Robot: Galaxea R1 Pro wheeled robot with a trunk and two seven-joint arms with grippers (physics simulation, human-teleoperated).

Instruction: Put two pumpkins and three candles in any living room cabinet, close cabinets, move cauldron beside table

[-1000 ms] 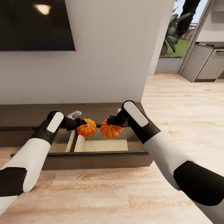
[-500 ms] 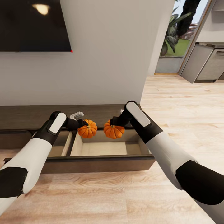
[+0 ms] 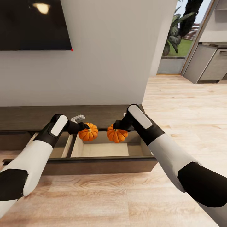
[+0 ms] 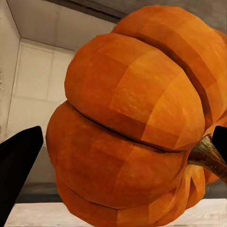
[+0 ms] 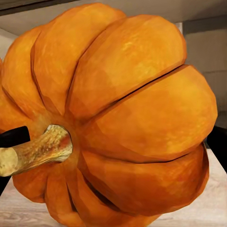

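Now we hold 2 pumpkins, left fingers clamped on one, right fingers on another, both hanging directly above the open drawer.

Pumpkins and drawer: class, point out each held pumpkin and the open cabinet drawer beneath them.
left pumpkin [image 3: 88, 133], head view, on its ribbed orange side.
right pumpkin [image 3: 117, 135], head view, on its orange front.
cabinet drawer [image 3: 104, 150], head view, on its bare beige floor.

1. Even, bright, soft render lighting; daylight shows through the doorway.
2. A lamp glare spot sits on the dark TV screen.
3. Wrist views are sharp but coarsely faceted close-ups.
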